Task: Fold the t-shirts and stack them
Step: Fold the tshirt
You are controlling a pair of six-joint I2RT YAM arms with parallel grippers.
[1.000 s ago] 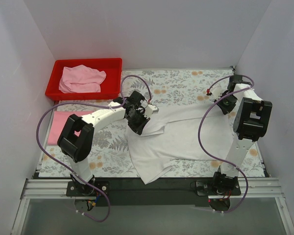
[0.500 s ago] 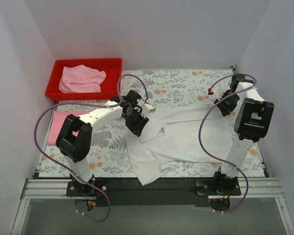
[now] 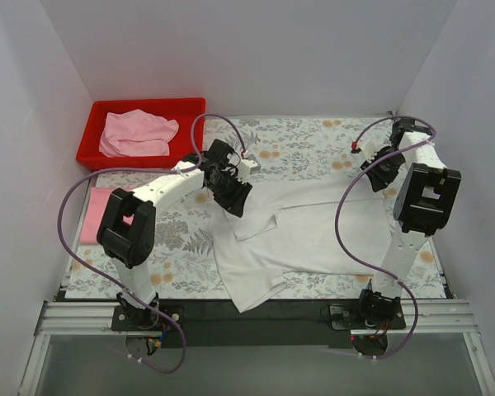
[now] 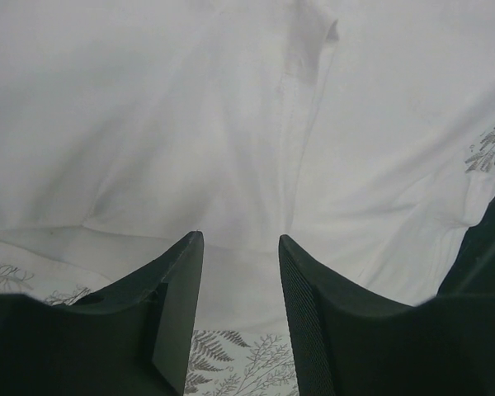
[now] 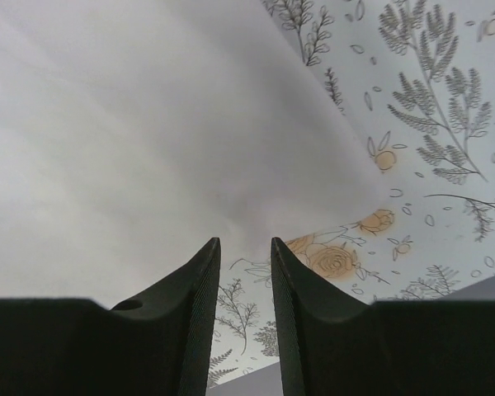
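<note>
Top external: left arm (image 3: 161,194) and right arm (image 3: 412,190) reach over the shirt (image 3: 313,239).
Slightly parted, empty: left fingers (image 4: 169,289), right fingers (image 5: 190,289).

Pale cloth (image 3: 305,148) printed with grey ferns and orange roses, spread flat over the tabletop. Same cloth (image 5: 445,124) close up in the right wrist view, roses and fern sprigs sharp. A strip of its fern print (image 4: 247,371) along the bottom of the left wrist view. Red plastic bin (image 3: 148,101) at the far left corner. Plain white walls (image 3: 256,58) on three sides. Black strip (image 3: 264,312) along the near edge, with an aluminium rail (image 3: 82,318) just below.
</note>
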